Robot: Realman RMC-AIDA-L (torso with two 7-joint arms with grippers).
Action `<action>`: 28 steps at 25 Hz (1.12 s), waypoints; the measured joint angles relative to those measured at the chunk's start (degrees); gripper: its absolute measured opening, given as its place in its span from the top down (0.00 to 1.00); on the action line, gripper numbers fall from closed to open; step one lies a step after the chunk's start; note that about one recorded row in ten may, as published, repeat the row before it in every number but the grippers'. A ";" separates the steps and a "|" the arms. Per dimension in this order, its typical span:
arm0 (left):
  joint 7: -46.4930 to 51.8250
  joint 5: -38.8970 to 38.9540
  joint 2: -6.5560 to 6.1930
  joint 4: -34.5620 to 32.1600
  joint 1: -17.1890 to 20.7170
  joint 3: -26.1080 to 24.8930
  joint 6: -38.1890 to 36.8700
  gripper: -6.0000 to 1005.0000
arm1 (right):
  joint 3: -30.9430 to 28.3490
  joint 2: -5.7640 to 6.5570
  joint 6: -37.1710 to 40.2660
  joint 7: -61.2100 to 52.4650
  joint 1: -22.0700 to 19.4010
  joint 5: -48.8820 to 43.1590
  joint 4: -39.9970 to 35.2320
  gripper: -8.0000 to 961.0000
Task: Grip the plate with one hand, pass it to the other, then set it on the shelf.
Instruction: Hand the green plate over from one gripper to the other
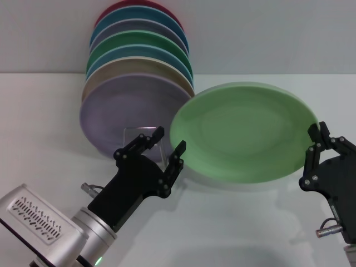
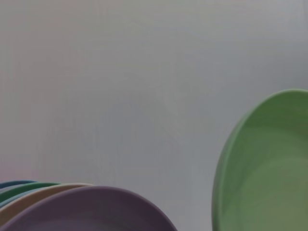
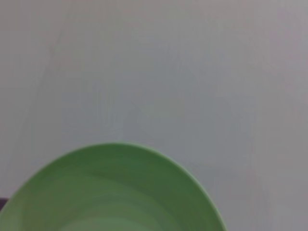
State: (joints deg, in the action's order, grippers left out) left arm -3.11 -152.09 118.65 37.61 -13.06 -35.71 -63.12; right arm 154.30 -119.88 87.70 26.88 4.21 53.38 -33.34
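You face a plain white worktop (image 1: 233,233) that runs back to a pale grey wall. Toward the rear left of the worktop, a row of coloured plates (image 1: 139,61) stands on edge in the shelf (image 1: 142,133), with a lilac plate (image 1: 125,119) foremost and darker green, blue, beige and red plates ranked behind it. Only a small rectangular wire loop of the shelf shows in front of the lilac plate. The plate (image 1: 245,130), light mint green, is held off the surface right of centre, tilted with its concave face toward you. The right gripper (image 1: 318,146) is at the right edge of the worktop, with its fingers clamped on the plate's right rim. The left gripper (image 1: 167,147) is at front left, pointing up and rearward; its fingers stand apart, one finger just beside the plate's left rim and the other in front of the shelf loop. You cannot tell whether the nearer finger touches the rim. In the left wrist view the plate (image 2: 264,168) and the lilac plate (image 2: 91,211) both show against the grey wall.
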 joint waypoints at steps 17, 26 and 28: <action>0.52 0.22 0.09 0.21 -1.52 -0.66 1.87 0.56 | 2.23 0.00 -0.24 1.07 0.68 1.70 -0.50 0.89; 0.34 0.22 0.01 0.27 -0.96 -1.03 1.53 0.59 | 2.82 0.00 -0.47 1.42 0.98 1.69 -0.71 0.88; 0.34 0.23 0.00 0.27 -0.93 -1.03 1.48 0.80 | 2.83 0.00 -0.50 1.42 1.00 1.70 -0.85 0.87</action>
State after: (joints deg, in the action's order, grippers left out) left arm -2.77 -151.86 118.65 37.88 -13.99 -36.74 -61.64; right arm 157.13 -119.88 87.20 28.30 5.21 55.08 -34.19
